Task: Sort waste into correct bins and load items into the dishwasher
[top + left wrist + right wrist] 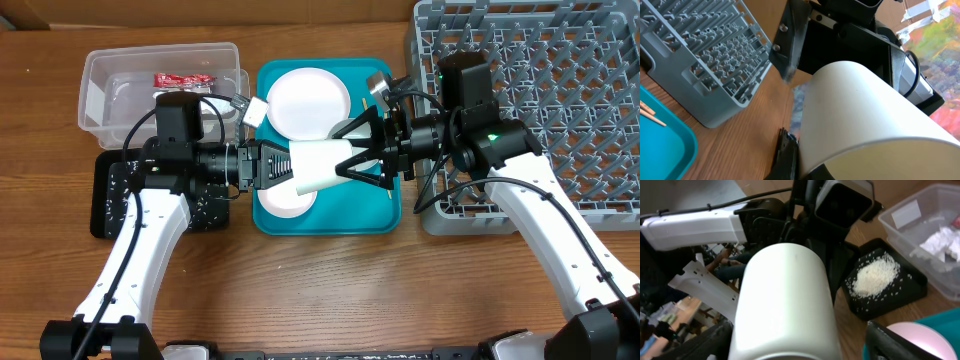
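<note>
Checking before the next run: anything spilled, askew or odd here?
Only the white cup: it lies sideways in midair over the teal tray, held by the left hand, right hand open around it. Visible rice is inside the black tray.

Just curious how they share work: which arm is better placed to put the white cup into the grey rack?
Probably right: the rack lies on that side, and the right fingers, open, straddle the cup that the left fingers hold.

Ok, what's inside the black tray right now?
A heap of white rice grains, with loose grains scattered around it. The left arm covers part of the black tray in both views, so that part is unseen.
</note>
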